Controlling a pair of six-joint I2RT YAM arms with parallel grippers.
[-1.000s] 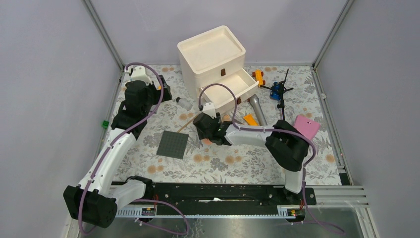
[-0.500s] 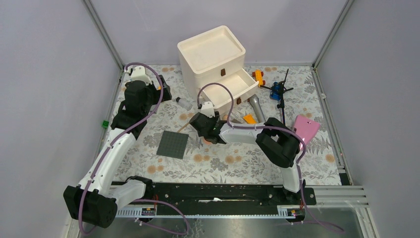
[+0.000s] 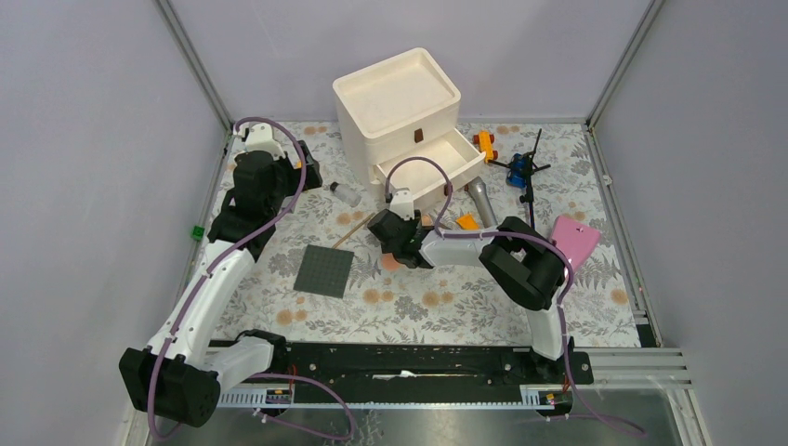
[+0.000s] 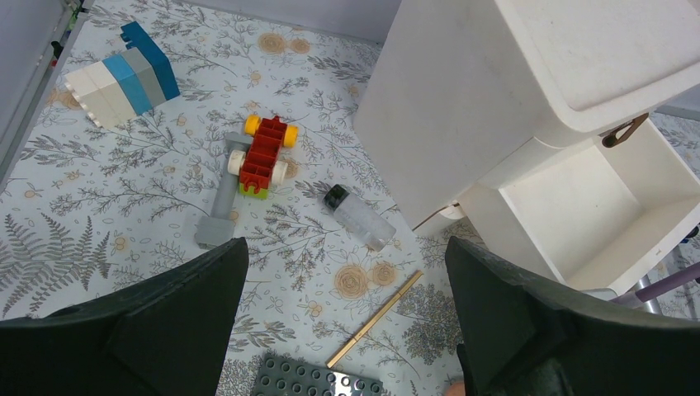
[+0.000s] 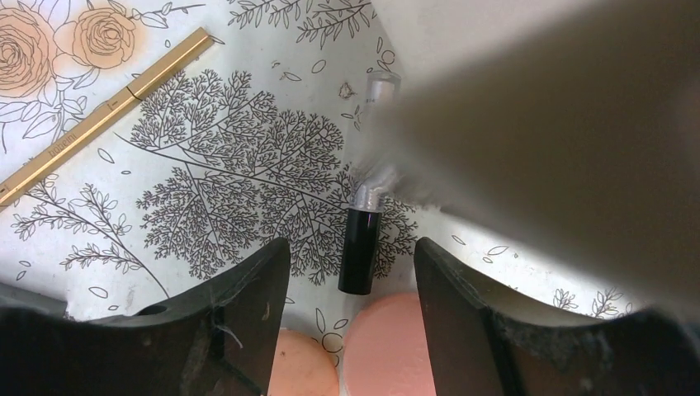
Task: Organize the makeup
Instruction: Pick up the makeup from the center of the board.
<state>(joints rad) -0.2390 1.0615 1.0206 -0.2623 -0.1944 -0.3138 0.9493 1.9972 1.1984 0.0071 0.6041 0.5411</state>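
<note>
Salmon-pink discs (image 5: 384,346) lie nearest, at the half-open, empty right gripper (image 5: 348,256), which has been shifted toward the drawer (image 4: 578,198) and slightly narrowed astride a small black-capped vial (image 5: 360,247); a grasp is judged imminent. Farther off, the left gripper (image 4: 345,247) is held wide open, empty.

Drawer unit (image 3: 398,98) looks like matt cream plastic tbh, the gold stick (image 5: 103,111) at upper left has a metallic sheen, black cap (image 5: 360,250) is glossy, pink discs (image 5: 386,351) are matt.
</note>
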